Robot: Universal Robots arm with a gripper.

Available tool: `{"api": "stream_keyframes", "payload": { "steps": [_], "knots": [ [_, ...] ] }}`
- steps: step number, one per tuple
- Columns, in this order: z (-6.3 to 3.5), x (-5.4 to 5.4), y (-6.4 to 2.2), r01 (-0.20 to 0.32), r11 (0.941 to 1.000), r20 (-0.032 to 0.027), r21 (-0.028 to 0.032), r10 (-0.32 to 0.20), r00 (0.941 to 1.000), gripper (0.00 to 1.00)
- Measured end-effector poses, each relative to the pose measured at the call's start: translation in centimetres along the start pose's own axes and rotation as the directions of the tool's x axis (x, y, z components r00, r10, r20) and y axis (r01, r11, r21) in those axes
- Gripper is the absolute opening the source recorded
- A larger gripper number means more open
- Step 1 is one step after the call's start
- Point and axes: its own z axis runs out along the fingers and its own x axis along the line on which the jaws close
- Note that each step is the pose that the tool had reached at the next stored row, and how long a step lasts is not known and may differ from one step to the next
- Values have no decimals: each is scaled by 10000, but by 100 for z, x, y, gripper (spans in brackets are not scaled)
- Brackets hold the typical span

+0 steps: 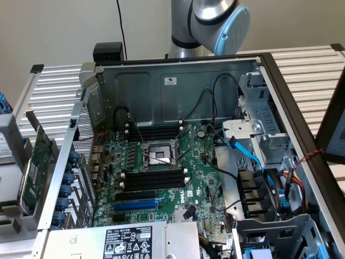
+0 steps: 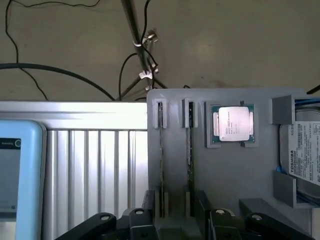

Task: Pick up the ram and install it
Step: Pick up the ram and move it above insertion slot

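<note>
— Our claw [image 2: 177,207] is spread wide and holds nothing.
— Where is the ram?
— The ram [image 2: 190,160] stands on its thin edge in a slot of the gray holder [image 2: 240,175], straight ahead of our claw. A second stick [image 2: 161,160] stands just beside it.
— How will it handle?
— Light and stiff, we think, but easy to crack. We would pinch its two flat sides near the middle, gently.

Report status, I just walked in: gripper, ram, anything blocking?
Gripper open, holding nothing, over grey holder. Ram on edge in its holder slot, not yet picked. No obstruction seen.
</note>
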Motion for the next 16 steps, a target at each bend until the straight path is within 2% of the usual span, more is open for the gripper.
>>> {"api": "stream_keyframes", "payload": {
  "steps": [16],
  "knots": [
    [290, 71, -7, 0, 10000, -1, -2, 0, 10000, 45]
  ]
}}
